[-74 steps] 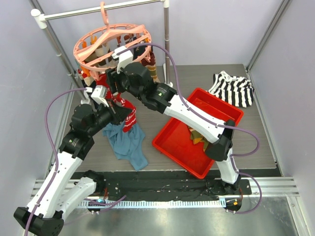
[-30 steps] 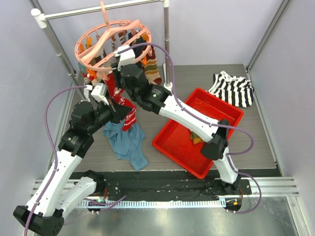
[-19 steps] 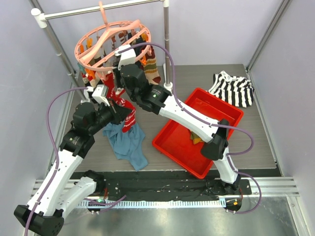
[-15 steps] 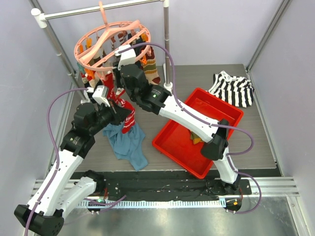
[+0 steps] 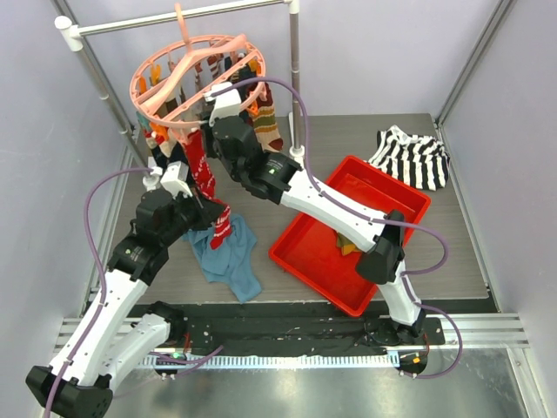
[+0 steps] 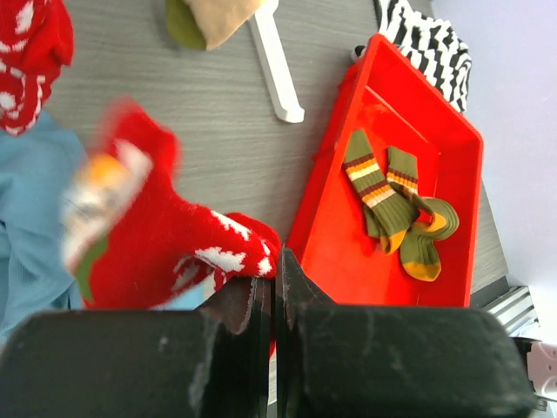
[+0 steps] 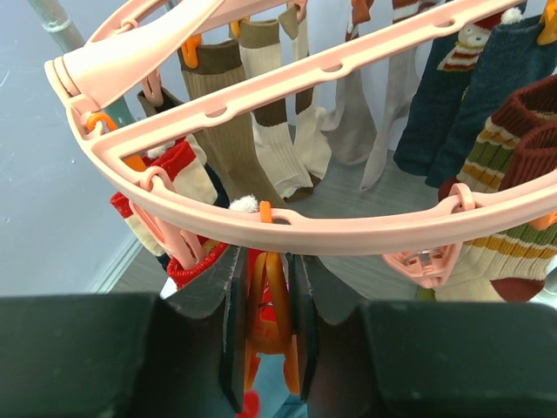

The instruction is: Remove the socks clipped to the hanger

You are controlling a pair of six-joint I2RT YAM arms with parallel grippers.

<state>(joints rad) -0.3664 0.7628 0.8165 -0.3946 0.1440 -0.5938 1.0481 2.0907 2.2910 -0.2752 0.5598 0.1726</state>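
Left gripper (image 6: 271, 272) drawn lower than before, jaws pinched on red sock (image 6: 187, 248), its cuff blurred, right gripper (image 7: 265, 287) squeezing half-hidden orange clip (image 7: 271, 318) under hanger (image 7: 365, 228)

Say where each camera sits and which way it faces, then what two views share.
Top external: above and behind the bases, looking down on the table, hanger, red tray; left arm and right arm show.
Left wrist: on the left arm, looking down at the red tray; left gripper shut on a red-white sock.
Right wrist: close by the hanger, facing its ring; right gripper pinches an orange clip.
Shared: top and left wrist both show the red tray.
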